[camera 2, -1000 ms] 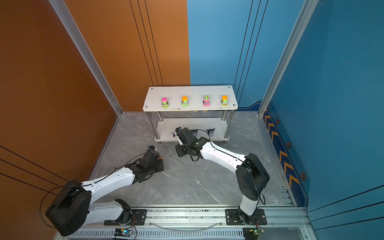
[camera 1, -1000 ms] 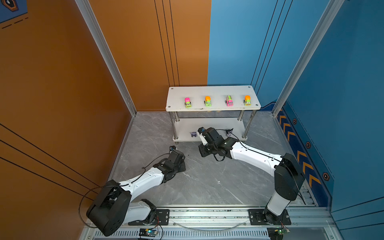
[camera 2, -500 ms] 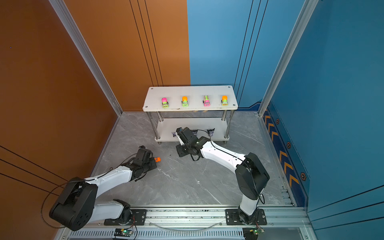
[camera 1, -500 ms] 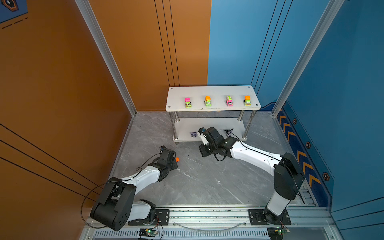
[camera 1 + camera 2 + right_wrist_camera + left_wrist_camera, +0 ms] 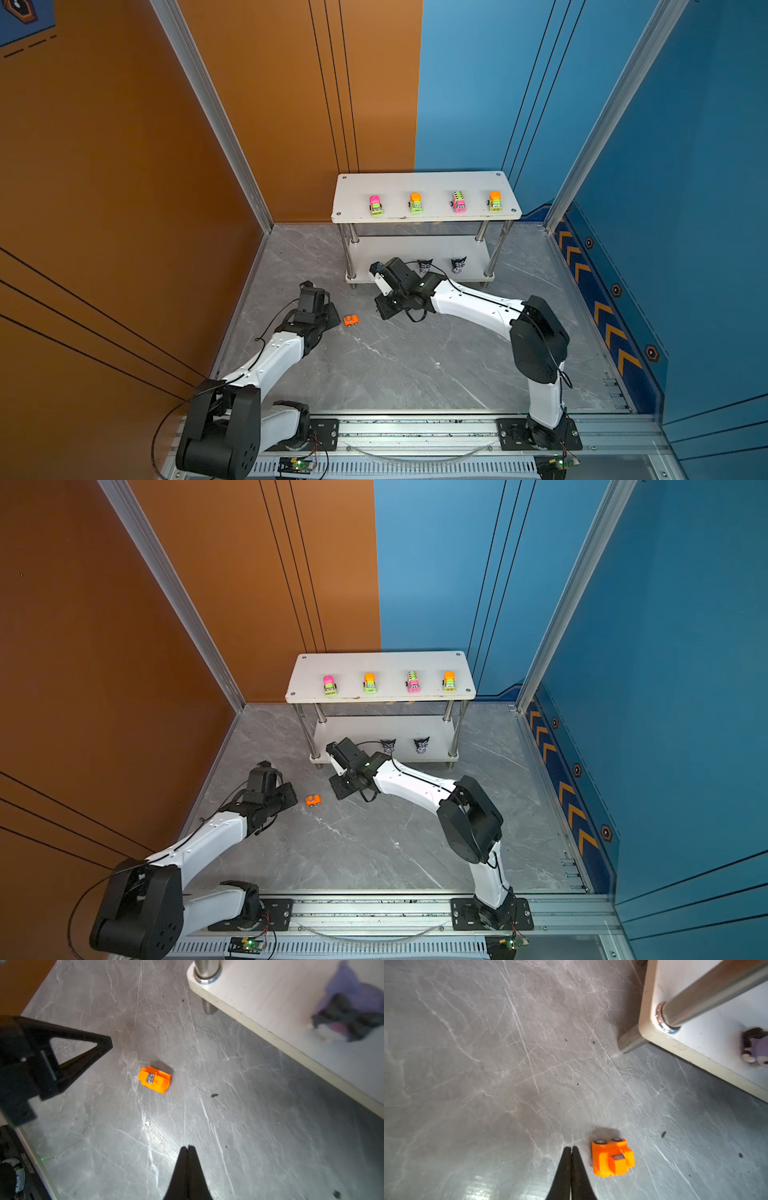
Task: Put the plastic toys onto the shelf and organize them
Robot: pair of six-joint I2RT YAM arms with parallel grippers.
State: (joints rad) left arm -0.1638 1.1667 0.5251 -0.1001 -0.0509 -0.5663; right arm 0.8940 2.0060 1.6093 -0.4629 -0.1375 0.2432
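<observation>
My left fingers (image 5: pixel 563 1172) together, empty; small orange plastic toy car (image 5: pixel 612 1159) on grey tabletop (image 5: pixel 488 1064) just beside tips. My right fingers (image 5: pixel 182 1169) together too.

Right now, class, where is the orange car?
The orange car lies on the floor, left of centre in both top views, beside the left gripper, in front of the shelf.

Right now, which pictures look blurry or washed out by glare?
Right wrist view: the purple figurine on the shelf is badly blurred, and glare whitens the grey floor. Left wrist view: the orange car is fairly sharp. Both top views: crisp, evenly lit.
</observation>
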